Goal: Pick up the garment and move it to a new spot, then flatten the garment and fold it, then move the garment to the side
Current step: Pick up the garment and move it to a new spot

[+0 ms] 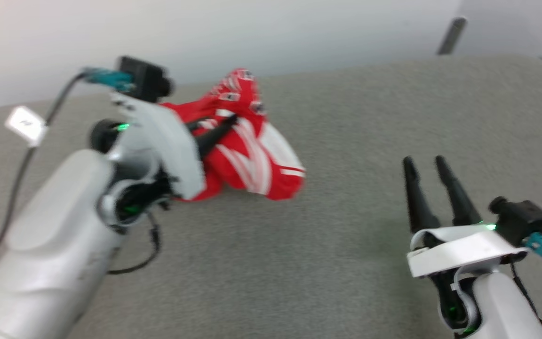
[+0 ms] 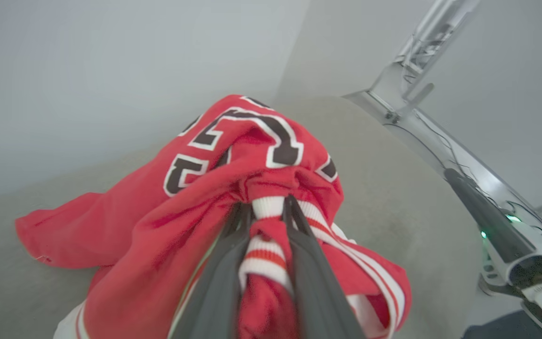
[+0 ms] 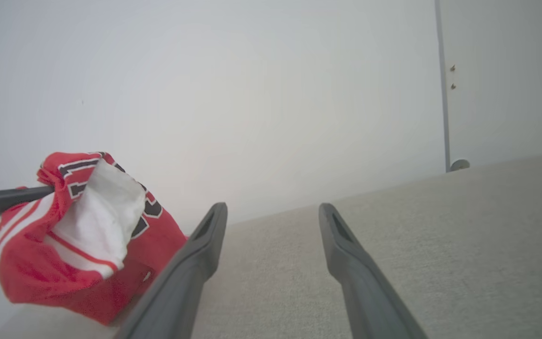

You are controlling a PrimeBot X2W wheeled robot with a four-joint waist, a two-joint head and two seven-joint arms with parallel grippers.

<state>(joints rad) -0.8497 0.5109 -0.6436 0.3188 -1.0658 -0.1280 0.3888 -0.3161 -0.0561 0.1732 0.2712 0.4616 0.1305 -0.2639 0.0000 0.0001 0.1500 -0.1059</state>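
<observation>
garment (image 1: 252, 155) bunched on padded surface (image 1: 370, 117), left of centre toward the far edge; left gripper (image 1: 227, 125) at its left side, fingers (image 2: 214, 282) either side of a trim fold; right gripper (image 1: 424, 160) near right, well apart from garment, above bare surface; wall (image 1: 252, 33) behind the surface; small tag (image 1: 25, 123) far left on the left arm's cable; thin post (image 1: 450, 35) behind the far right edge

Right gripper (image 3: 272, 209) spread wide over the grey surface (image 3: 440, 226); at left, garment (image 3: 26, 268) bunched in a red heap (white sleeve facing outward), pale wall (image 3: 252, 94) behind.
</observation>
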